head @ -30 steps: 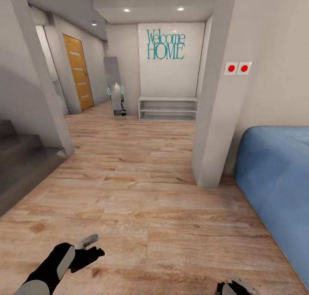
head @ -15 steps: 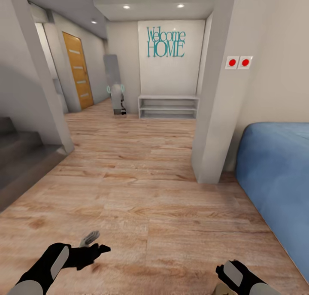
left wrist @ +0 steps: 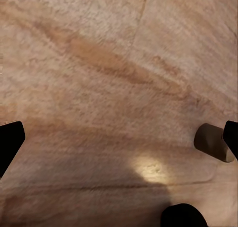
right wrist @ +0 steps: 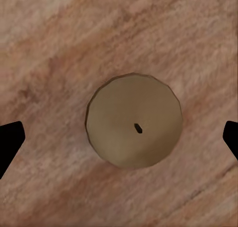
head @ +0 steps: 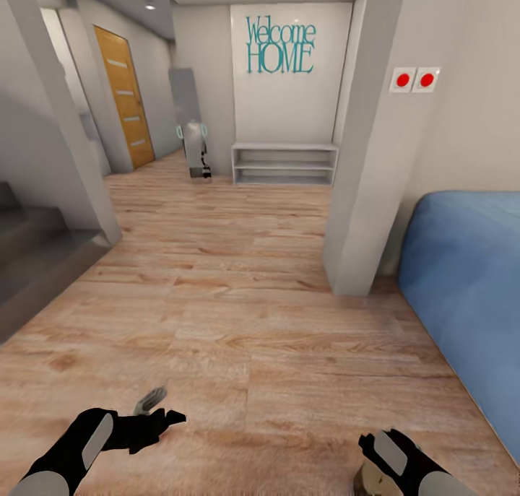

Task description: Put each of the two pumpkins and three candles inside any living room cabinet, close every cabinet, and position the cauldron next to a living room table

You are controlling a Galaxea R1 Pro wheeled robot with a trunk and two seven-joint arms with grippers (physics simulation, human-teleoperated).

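On the far wall, teal "Welcome HOME" lettering (head: 280, 45); right end effector (right wrist: 119, 138) spread wide above a candle (right wrist: 134, 120).

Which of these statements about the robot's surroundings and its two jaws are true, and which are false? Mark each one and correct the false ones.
1. A candle stands on the wooden floor between the open jaws of the right gripper. True.
2. The left gripper is shut on a pumpkin. False: its jaws are open and hold nothing, over bare floor.
3. The lettering on the far wall is red. False: it is teal.
4. Something blue and padded stands to the right. True.
5. Two red round buttons sit on the wall. True.
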